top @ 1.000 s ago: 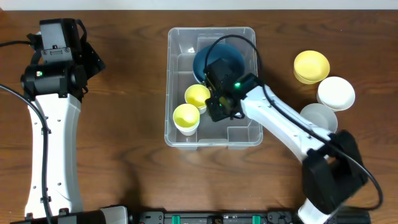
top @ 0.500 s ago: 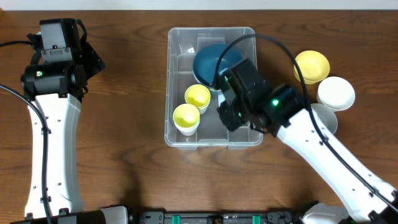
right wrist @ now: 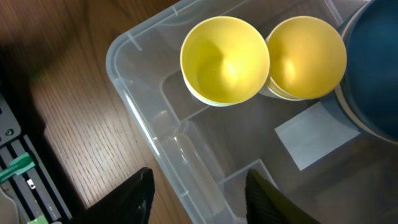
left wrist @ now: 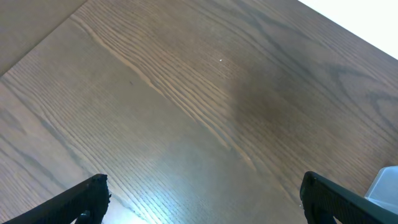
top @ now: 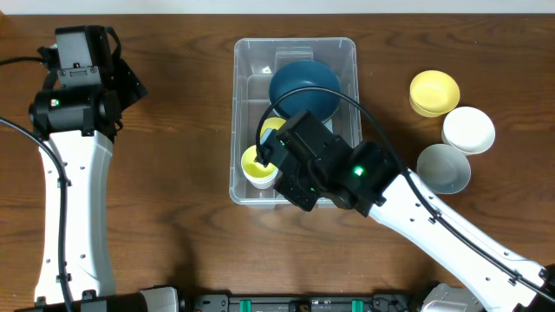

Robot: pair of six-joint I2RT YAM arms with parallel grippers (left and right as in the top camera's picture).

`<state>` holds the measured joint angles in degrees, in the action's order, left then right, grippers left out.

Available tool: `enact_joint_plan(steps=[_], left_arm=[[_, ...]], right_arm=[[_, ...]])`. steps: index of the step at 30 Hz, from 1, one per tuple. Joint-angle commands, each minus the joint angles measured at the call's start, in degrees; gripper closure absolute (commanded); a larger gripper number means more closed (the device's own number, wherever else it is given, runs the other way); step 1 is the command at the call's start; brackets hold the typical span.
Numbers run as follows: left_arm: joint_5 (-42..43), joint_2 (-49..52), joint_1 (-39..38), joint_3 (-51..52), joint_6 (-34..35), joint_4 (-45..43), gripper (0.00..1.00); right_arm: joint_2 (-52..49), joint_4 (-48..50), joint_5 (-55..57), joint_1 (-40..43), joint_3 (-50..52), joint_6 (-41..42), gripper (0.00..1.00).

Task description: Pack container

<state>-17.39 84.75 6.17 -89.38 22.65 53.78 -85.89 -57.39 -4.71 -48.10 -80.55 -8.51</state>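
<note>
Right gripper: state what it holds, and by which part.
Nothing. The right gripper hangs open above the container, touching neither of the yellow cups.

Your rig, itemised.

- Left arm (top: 74, 199): you have smooth white link shells, black motor housings at the joints, a left green lamp (top: 54, 101) and a thin black cable (top: 19, 61) running off its outer side.
- Right arm (top: 434, 217): you get the same white shells, a black wrist block, a right green lamp (top: 355, 172) and a black looping cable (top: 375, 134).
- Left gripper (left wrist: 205, 199): matte black fingers.
- Right gripper (right wrist: 202, 193): matte black, tapered fingers.
</note>
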Motion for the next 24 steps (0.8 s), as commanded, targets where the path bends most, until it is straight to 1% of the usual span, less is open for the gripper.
enact_joint_plan(steps=[1,5,10,14,15,19,22,24], left_arm=[[-1.2,-0.1,0.2,-1.0,0.3,0.2,0.02],[-1.2,-0.1,0.2,-1.0,0.3,0.2,0.02],[-1.2,-0.1,0.2,-1.0,0.3,0.2,0.02],[-1.2,-0.1,0.2,-1.0,0.3,0.2,0.02],[-1.2,-0.1,0.2,-1.0,0.3,0.2,0.02],[-1.2,-0.1,0.2,-1.0,0.3,0.2,0.02],[-1.2,-0.1,0.2,-1.0,0.3,0.2,0.02],[-1.2,-0.1,0.2,-1.0,0.3,0.2,0.02]], right_arm=[[-1.9,0.1,-0.3,-0.3,0.0,-1.9,0.47],[-4.2,0.2,-0.3,-0.9,0.0,-3.1,0.44],[-7.2,2.0,-0.2,-2.3,0.0,-3.4,0.34],[-9.0,3.2,0.2,-2.4,0.0,-3.3,0.29],[-9.4,3.5,0.2,-2.4,0.0,-3.3,0.25],[-10.1,4.3,1.2,-2.4,0.0,-2.7,0.18],[-10.1,4.9,1.9,-2.4,0.0,-2.7,0.16],[-10.1,5.5,1.9,-2.4,0.0,-2.7,0.18]])
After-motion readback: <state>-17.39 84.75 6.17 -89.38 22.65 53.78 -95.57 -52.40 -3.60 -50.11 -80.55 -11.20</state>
